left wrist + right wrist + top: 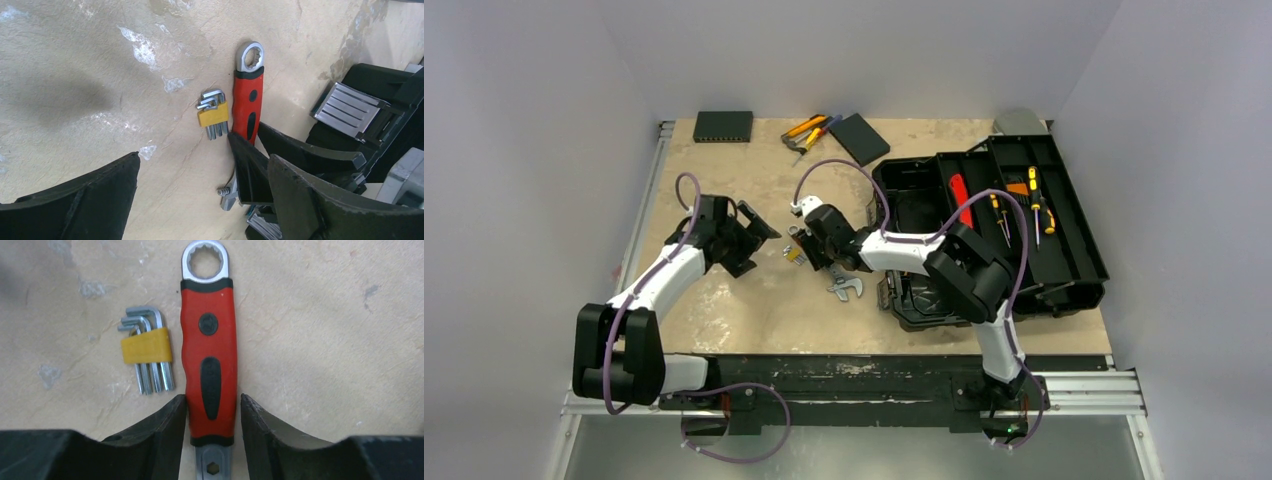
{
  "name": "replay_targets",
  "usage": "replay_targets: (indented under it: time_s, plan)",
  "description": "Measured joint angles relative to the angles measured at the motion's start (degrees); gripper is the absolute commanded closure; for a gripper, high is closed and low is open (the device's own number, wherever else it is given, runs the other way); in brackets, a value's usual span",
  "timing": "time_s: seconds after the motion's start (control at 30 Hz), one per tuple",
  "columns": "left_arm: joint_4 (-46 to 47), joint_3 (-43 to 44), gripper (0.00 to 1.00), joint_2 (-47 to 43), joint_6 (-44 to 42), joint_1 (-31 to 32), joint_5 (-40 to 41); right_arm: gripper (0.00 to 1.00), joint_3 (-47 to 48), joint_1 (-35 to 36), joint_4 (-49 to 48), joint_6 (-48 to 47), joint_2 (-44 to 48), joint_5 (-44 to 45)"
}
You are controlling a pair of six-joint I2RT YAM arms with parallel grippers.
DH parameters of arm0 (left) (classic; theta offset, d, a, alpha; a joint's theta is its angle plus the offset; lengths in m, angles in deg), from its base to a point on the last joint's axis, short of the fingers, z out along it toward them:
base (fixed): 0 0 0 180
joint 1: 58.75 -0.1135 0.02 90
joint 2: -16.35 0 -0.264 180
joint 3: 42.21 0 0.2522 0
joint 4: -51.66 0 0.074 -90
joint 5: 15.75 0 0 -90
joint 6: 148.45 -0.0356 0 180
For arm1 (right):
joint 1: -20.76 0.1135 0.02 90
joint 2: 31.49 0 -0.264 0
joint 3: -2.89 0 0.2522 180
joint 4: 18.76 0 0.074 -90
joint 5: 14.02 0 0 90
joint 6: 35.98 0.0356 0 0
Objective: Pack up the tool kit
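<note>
The toolbox (1084,250) lies open at the table's 3 o'clock side, with a red-handled tool (961,200) and yellow-black screwdrivers (1036,205) resting in its trays. Near the table's middle, the red-handled wrench (210,355) lies flat on the tabletop (325,340). In the right wrist view its ring end points to 12 o'clock. A yellow-banded hex key set (146,347) lies just beside the wrench at its 9 o'clock.

The right gripper (212,402) straddles the handle's lower part with one finger close on either side. Whether the pads actually press the handle, I cannot tell. The left gripper (205,157) hovers at the wrench's 9 o'clock, spread wide and holding nothing.
</note>
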Motion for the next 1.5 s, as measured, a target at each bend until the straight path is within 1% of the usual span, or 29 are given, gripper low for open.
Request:
replay_targets:
  time_s: [0.1,0.27,0.37,0.5,0.57,0.6,0.63,0.73,0.77,0.83,0.9,0.97,1.1,1.23,1.37,1.5]
  plan:
    - [0.39,0.00,0.05,0.02,-0.02,0.00,-0.13,0.53,-0.22,-0.04,2.27,-0.09,0.85,-0.13]
    - [0.44,0.00,0.05,0.00,-0.04,0.00,-0.11,0.44,-0.35,-0.09,5.99,-0.04,1.81,1.09]
    - [0.44,0.00,0.05,0.00,-0.04,0.00,-0.11,0.43,0.02,-0.13,7.02,-0.02,1.79,1.57]
    - [0.39,0.00,0.05,0.00,-0.04,0.00,-0.11,0.45,2.54,-0.15,8.55,-0.07,0.26,1.42]
    - [0.31,0.02,0.05,0.00,-0.04,0.00,-0.07,0.48,4.46,-0.17,8.59,-0.24,-1.01,1.05]
    - [0.24,0.04,0.05,0.00,-0.04,0.00,-0.07,0.52,5.27,-0.17,8.52,-0.39,-1.66,0.85]
    - [0.15,0.04,0.05,0.00,-0.04,0.00,-0.07,0.60,5.99,-0.17,8.55,-0.68,-2.12,0.61]
    - [0.00,0.04,0.05,0.00,-0.04,0.00,-0.04,0.94,7.32,-0.17,8.52,-1.29,-3.08,-0.26]
    - [-0.02,0.04,0.05,0.00,-0.04,0.00,-0.07,0.98,7.39,-0.17,8.57,-1.75,-3.10,-0.26]
    - [-0.15,0.20,0.05,0.02,-0.04,0.00,-0.09,1.00,6.62,-0.17,7.82,-1.99,-2.60,-0.46]
    - [-0.55,0.76,0.05,0.28,-0.07,0.00,-0.13,1.00,3.37,-0.17,4.46,-1.92,-1.07,-0.74]
    - [-1.03,1.81,0.05,1.18,-0.07,0.00,-0.24,1.00,-1.79,-0.20,0.87,-1.97,1.70,-0.63]
    - [-2.14,5.70,0.05,5.22,-0.04,0.61,-0.92,1.00,-11.34,-0.17,-2.29,-2.25,8.15,0.04]
    - [-4.96,10.88,0.06,9.18,-0.04,3.37,-1.38,1.00,-17.20,-0.20,-6.25,-2.64,12.24,0.66]
    - [-5.84,14.80,0.08,11.80,-0.07,6.29,-2.58,1.00,-19.52,-0.13,-9.11,-2.99,15.08,0.59]
    - [-4.90,15.34,0.11,12.96,-0.35,7.82,-5.27,1.00,-21.18,-0.15,-12.09,-3.43,16.87,0.55]
